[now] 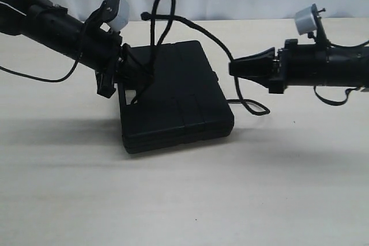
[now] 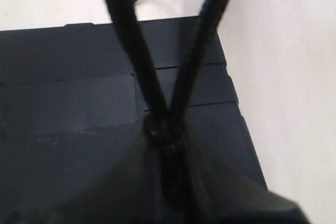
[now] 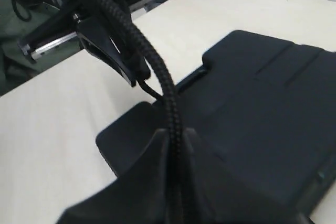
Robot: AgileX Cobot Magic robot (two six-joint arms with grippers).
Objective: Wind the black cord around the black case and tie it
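Left gripper (image 2: 166, 132) first: the jaws are pinched tight on two strands of the black cord (image 2: 131, 40), which meet in a V right at the tips. That's over the black case (image 1: 184, 93), near its handle-slot end. Right gripper (image 3: 173, 142) sits out beside the opposite edge of the case, clamped on a single strand. Between the two, the cord rises in a tall loop above the case's far edge. A slack bight lies on the table (image 1: 259, 188) just beside the case's right edge.

Risks as I read them: the cord already runs under the case, but that standing loop could snag on a case corner or on my left fingers once I pull. The braid is rough and should hold, but the doubled strands could slide unevenly in the pinch. The case is matte plastic, flat, with rounded corners and shallow ribs on the lid. The cord could skate off a corner, and a hard tug might drag the case across the smooth, pale table.
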